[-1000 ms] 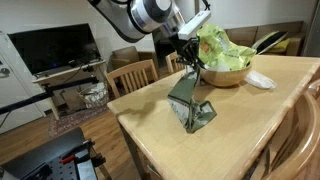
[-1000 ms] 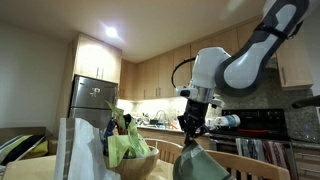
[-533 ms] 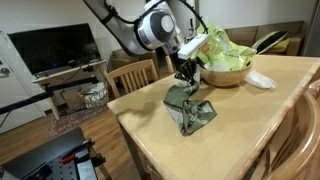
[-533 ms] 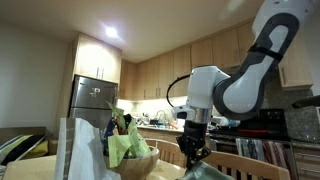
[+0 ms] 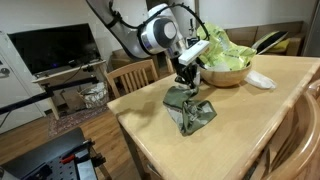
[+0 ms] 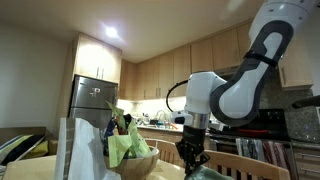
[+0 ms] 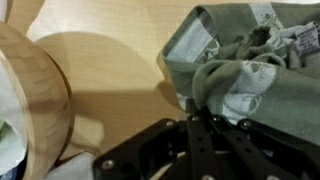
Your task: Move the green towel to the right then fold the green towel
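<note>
Towel (image 5: 191, 108) sits lower than 1 s ago: then it hangs as a tall peak under the gripper (image 5: 187, 88), now the arm is down and most of the cloth slumps in a heap on the table (image 5: 150, 125). Almost no change vs 0.5 s ago.

Gripper: jaws closed, pinching a raised fold at the top of the towel. Wrist view shows the black fingers (image 7: 196, 140) together, with cloth bunched right at the tips (image 7: 204, 118). Same seen in an exterior view, gripper (image 6: 192, 158) just above the cloth (image 6: 205, 173).

Position: towel lies near the bowl (image 5: 228, 75) but apart from it. Wrist view shows bare wood between the bowl wall (image 7: 35, 100) and the cloth edge (image 7: 250, 60). Bowl also seen at (image 6: 138, 163), holding pale green stuff.

Why held so (my read):
- Pinch on one fold gives a single handle, so the rest trails or hangs free.
- Low height puts the cloth's weight on the table, so no swing and a drag or lay-down is easier to steer.
- Gap to the bowl prob. kept so the fingers don't knock it.

Status: cloth is crumpled, patterned panel partly showing, not flat. Fold not done. Can't tell if the sideways move is finished.

Next needs: spread or lay flat before folding.

Risks: cloth bunches more under a drag, or the arm brushes the bowl.
</note>
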